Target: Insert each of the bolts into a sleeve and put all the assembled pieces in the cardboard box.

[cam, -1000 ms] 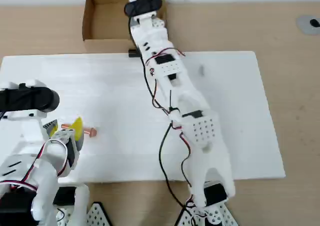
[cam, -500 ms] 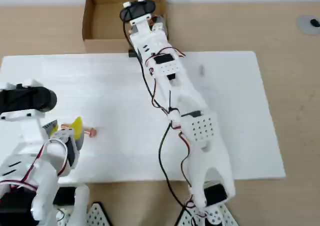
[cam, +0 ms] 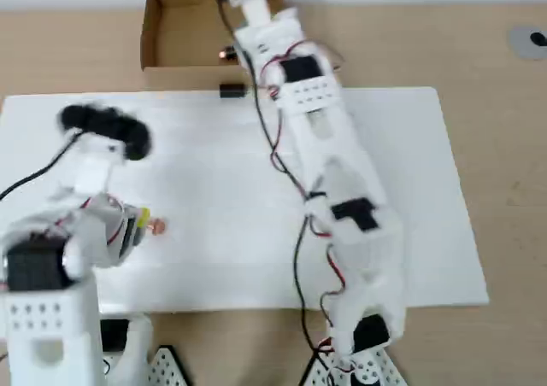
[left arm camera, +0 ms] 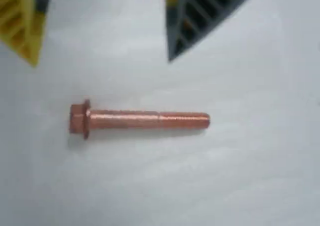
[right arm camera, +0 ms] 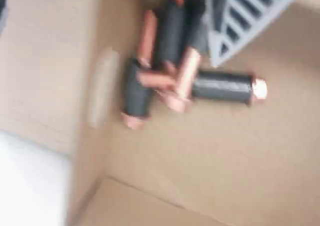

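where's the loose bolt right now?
The bolt lies flat on the white sheet, on the left in the high view, just beside the open left gripper and touching neither finger.

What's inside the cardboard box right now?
Several sleeved bolts lie piled near the cardboard box wall; the right claw covers part of them, so the count is unclear.

Copper bolt flat — assembled pieces in box.
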You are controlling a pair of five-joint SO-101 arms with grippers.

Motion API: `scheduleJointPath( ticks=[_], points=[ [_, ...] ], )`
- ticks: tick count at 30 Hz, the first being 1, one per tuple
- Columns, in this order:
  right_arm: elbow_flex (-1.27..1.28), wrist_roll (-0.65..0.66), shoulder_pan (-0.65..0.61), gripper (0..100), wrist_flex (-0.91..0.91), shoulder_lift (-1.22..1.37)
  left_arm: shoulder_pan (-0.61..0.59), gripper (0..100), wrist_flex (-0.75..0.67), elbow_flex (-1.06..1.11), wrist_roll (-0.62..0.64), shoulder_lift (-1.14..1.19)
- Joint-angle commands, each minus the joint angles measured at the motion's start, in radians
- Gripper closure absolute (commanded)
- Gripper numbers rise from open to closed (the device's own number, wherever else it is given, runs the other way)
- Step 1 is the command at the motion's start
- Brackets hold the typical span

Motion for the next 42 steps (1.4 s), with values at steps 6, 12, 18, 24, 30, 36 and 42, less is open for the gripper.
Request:
scheduleJointPath(
  ticks=[6,12,18,24,30,36,42],
  points=[
    [-0.062,0.178,0.081,67.7,0.491,-0.458,-0.008,82,-0.002,-0.089,-0.632,0.249],
    [-0.061,0.302,0.188,67.8,0.603,-0.661,-0.003,82,-0.011,-0.107,-0.861,0.443],
    [-0.054,0.307,0.298,68.0,0.623,-0.802,-0.028,82,-0.009,-0.126,-1.008,0.619],
    [-0.058,0.305,0.378,68.0,0.707,-0.846,-0.061,82,-0.074,-0.127,-1.155,0.756],
    [-0.056,0.302,0.449,68.0,0.758,-0.888,-0.078,82,-0.163,-0.127,-1.249,0.822],
    [-0.058,0.302,0.461,68.0,0.798,-0.924,-0.071,82,-0.180,-0.126,-1.330,0.837],
    [-0.056,0.301,0.458,68.0,0.798,-0.931,-0.071,82,-0.180,-0.120,-1.375,0.848]
  ],
)
